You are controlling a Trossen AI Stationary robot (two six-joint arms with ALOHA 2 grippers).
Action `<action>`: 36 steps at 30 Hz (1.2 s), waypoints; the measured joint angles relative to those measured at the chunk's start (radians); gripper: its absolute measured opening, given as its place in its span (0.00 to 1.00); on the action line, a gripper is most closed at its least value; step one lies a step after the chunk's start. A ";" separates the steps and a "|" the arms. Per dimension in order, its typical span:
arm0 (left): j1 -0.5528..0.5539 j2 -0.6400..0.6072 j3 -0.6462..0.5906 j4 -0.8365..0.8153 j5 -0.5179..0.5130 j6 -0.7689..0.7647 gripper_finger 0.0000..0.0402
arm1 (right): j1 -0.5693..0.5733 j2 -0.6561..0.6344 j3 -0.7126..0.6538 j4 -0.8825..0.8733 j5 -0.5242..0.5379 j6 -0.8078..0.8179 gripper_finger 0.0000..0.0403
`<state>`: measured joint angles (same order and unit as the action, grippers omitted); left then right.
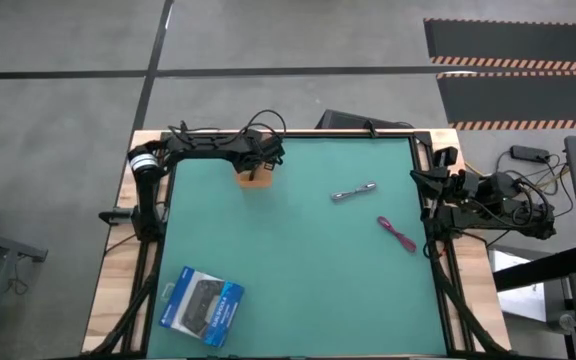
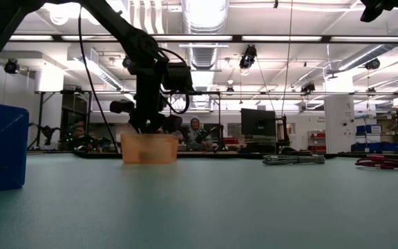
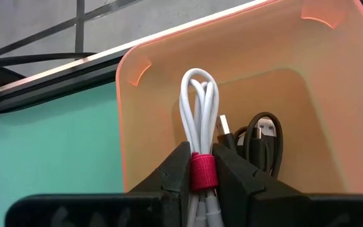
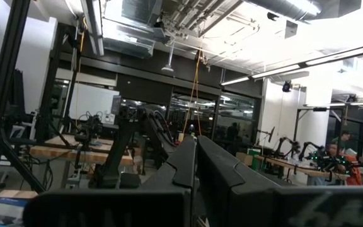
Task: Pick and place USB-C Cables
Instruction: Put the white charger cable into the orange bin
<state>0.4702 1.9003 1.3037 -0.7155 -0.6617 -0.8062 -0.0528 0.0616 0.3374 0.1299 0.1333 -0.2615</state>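
Blue-and-black box point(image 1: 202, 306) on green table point(image 1: 298, 270), near front-left corner.

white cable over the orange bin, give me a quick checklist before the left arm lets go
1. Grip: left gripper shut on the white cable at its red tie: ok.
2. Position: white cable hangs over the open orange bin, inside its walls: ok.
3. Landing spot: black cable already lies in the bin, beside the white one, not under it: ok.
4. Contact with the bin floor: cannot tell.
5. Remaining work: silver-grey cable and magenta-pink cable are on the mat, outside the bin: not ok.
6. Right gripper shut, parked at the table's right edge, away from the bin: ok.
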 joint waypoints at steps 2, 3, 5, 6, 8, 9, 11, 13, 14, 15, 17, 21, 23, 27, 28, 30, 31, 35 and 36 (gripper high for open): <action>0.000 0.000 0.000 0.000 0.000 0.000 0.10 | 0.000 0.000 0.000 0.000 0.000 0.000 0.02; 0.000 0.000 0.000 0.000 0.000 0.000 0.10 | 0.000 0.000 0.000 0.000 0.000 0.000 0.02; 0.000 0.000 0.000 0.000 0.000 -0.001 0.10 | 0.000 0.000 0.000 0.000 0.000 0.000 0.02; 0.000 0.000 0.000 0.000 0.000 -0.001 0.10 | 0.000 0.000 0.000 0.000 0.000 0.000 0.02; 0.000 0.000 0.000 0.000 0.000 -0.001 0.10 | 0.000 0.000 0.000 0.000 0.000 0.000 0.02; 0.000 0.000 0.000 0.000 0.000 -0.001 0.10 | 0.000 0.000 0.000 0.000 0.000 0.000 0.02; 0.000 0.000 0.000 0.000 0.000 -0.001 0.10 | 0.000 0.000 0.000 0.000 0.000 0.000 0.02; 0.000 0.000 0.000 0.000 0.000 -0.001 0.10 | 0.000 0.000 0.000 0.000 0.000 0.000 0.02; 0.000 0.000 0.000 0.000 0.000 -0.001 0.10 | 0.000 0.000 0.000 0.000 0.000 0.000 0.02; 0.000 0.000 0.000 0.000 0.000 -0.001 0.10 | 0.000 0.000 0.000 0.000 0.000 0.000 0.02; 0.000 0.000 0.000 0.000 0.000 -0.001 0.10 | 0.000 0.000 0.000 0.000 0.000 0.000 0.02; 0.000 0.000 0.000 0.000 0.000 -0.001 0.10 | 0.000 0.000 0.000 0.000 0.000 0.000 0.02; 0.000 0.000 0.000 0.000 0.000 -0.001 0.10 | 0.000 0.000 0.000 0.000 0.000 0.000 0.02; 0.000 0.000 0.000 0.000 0.002 -0.001 0.10 | 0.000 0.000 0.000 0.000 0.000 0.000 0.02; 0.000 0.000 0.000 0.000 0.002 -0.001 0.10 | 0.000 0.000 0.000 0.000 0.000 0.000 0.02; 0.000 0.000 0.000 0.000 0.002 -0.001 0.11 | 0.000 0.000 0.000 0.000 0.000 0.000 0.02; 0.000 0.000 0.000 0.000 0.002 -0.001 0.12 | 0.000 0.000 0.000 0.000 0.000 0.000 0.02; 0.000 0.000 0.000 0.000 0.003 0.000 0.19 | 0.000 0.000 0.000 0.000 0.000 0.000 0.02; 0.000 0.000 0.000 0.000 0.003 0.000 0.22 | 0.000 0.000 0.000 0.000 0.000 0.000 0.02</action>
<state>0.4702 1.9003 1.3037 -0.7155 -0.6590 -0.8066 -0.0528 0.0616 0.3374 0.1300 0.1331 -0.2611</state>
